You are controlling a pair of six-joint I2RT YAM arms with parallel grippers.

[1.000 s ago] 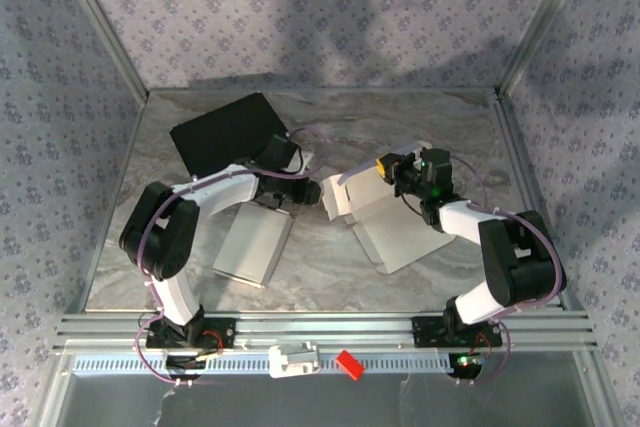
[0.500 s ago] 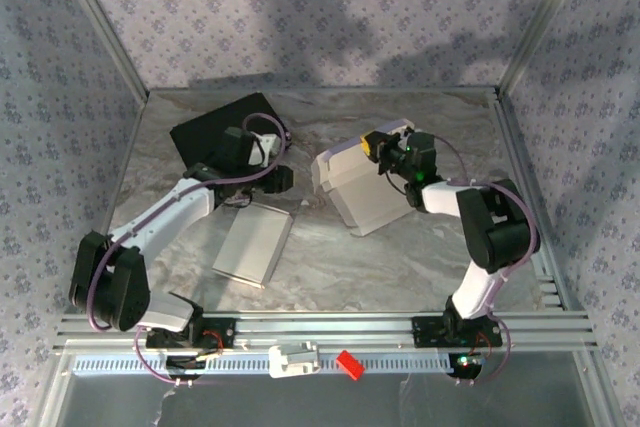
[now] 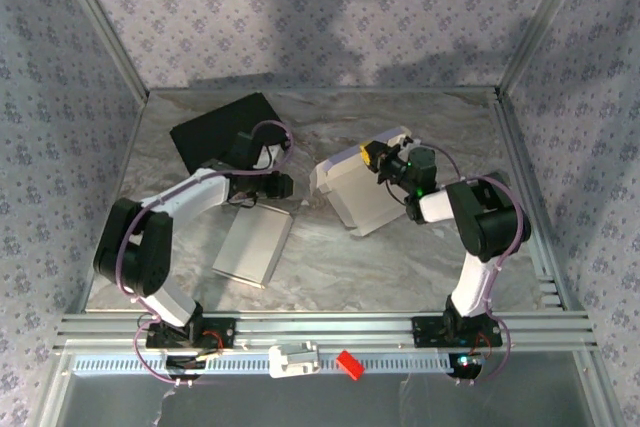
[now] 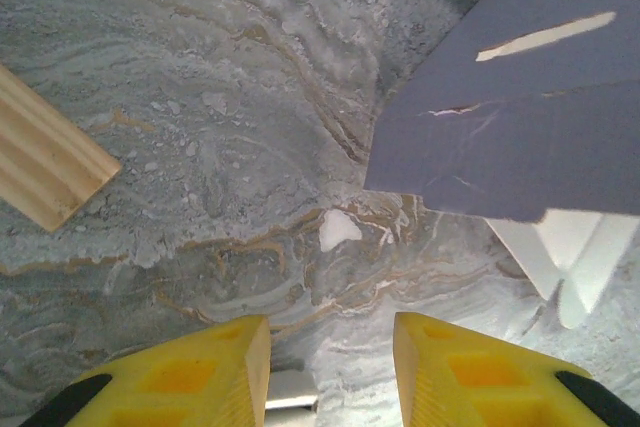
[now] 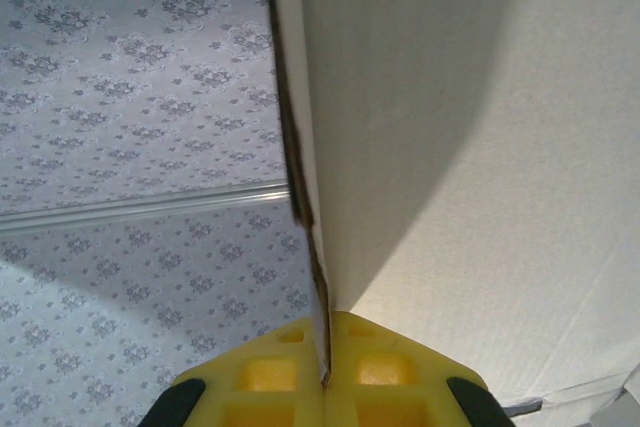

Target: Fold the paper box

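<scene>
The paper box [image 3: 362, 197] is a pale cardboard box lying tilted on the marble table, right of centre. My right gripper [image 3: 373, 155] is at its far upper edge, shut on a flap. In the right wrist view the yellow fingers [image 5: 380, 377] pinch the thin brown edge of that box flap [image 5: 470, 147]. My left gripper [image 3: 284, 185] hovers a little to the left of the box, apart from it. Its yellow fingers [image 4: 215, 367] stand open over bare marble with nothing between them. A shaded box panel [image 4: 520, 107] shows ahead to the right.
A black sheet [image 3: 222, 127] lies at the back left. A flat pale board [image 3: 253, 245] lies in front of the left arm. A tan corrugated strip [image 4: 40, 162] sits left of the left gripper. A red piece [image 3: 347, 364] and a white part [image 3: 293, 359] rest on the front rail.
The box, spread open a second ago, now stands folded closer together and farther back. The right gripper moved back-left with its flap. The left gripper drew away to the left.
</scene>
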